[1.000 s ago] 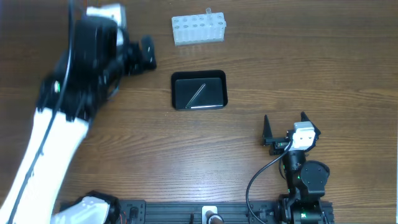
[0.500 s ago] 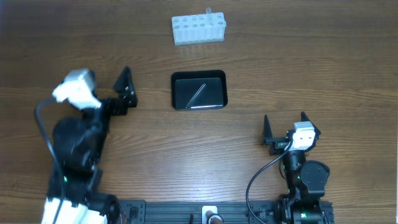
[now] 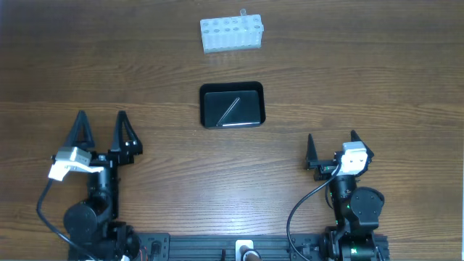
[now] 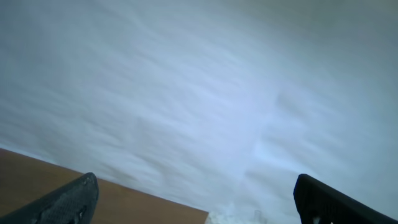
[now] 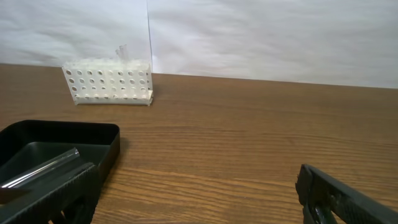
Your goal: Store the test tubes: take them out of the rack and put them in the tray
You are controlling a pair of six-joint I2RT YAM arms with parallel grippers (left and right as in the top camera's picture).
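Note:
A white test tube rack (image 3: 231, 35) stands at the far middle of the table with one tube (image 3: 243, 14) upright in its right end; the right wrist view shows the rack (image 5: 109, 83) and that tube (image 5: 122, 52) too. The black tray (image 3: 232, 105) sits nearer, with one clear test tube (image 3: 230, 109) lying in it, seen also in the tray (image 5: 106, 140) as a tube (image 5: 40, 168). My left gripper (image 3: 100, 129) is open at the near left, empty, its fingers (image 4: 71, 199) raised toward a white wall. My right gripper (image 3: 330, 147) is open and empty at the near right.
Bare wooden tabletop (image 3: 377, 80) surrounds the rack and tray. A white wall (image 5: 261, 37) backs the table's far edge. Both arm bases stand along the near edge.
The left arm has pulled back from beside the rack at the far left to the near left, close to its base, gripper open and empty. The right arm has not moved.

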